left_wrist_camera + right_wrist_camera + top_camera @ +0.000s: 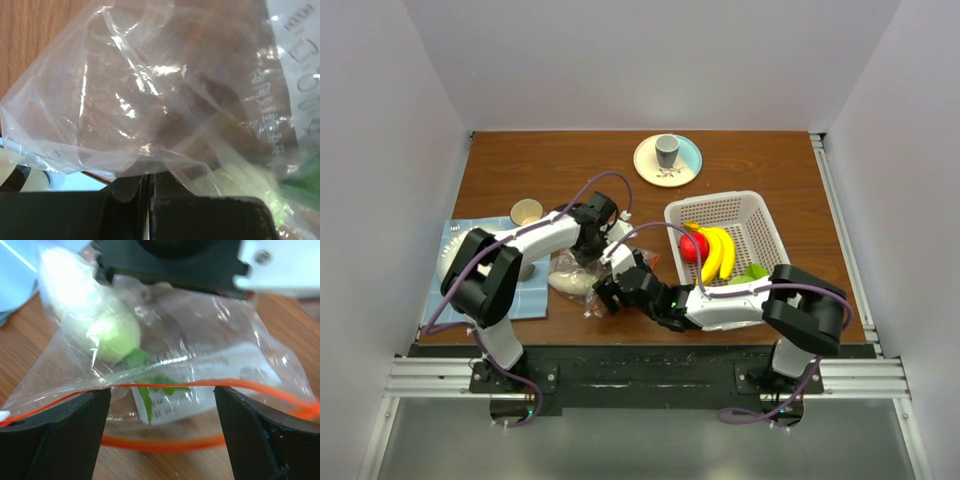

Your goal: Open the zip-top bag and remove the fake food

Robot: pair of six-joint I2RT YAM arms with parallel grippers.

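Note:
The clear zip-top bag (582, 290) lies between my two grippers at the front of the table. My left gripper (149, 181) is shut on a fold of the bag's plastic (150, 100) and shows in the top view (590, 240). My right gripper (162, 412) is open, with its fingers (75, 435) standing wide at the bag's mouth between the upper and lower orange-red zip strip (165, 386). The mouth gapes. Inside the bag is a pale cream-green oval piece (107, 330) with green leaves (150, 385). The banana bunch (715, 250), red fruit (692, 248) and green pieces (752, 272) lie in the white basket (720, 200).
A plate (688, 165) with a grey cup (666, 150) stands at the back centre. A small cream cup (527, 212) and a blue cloth (455, 245) are at the left. White walls close in the table on three sides.

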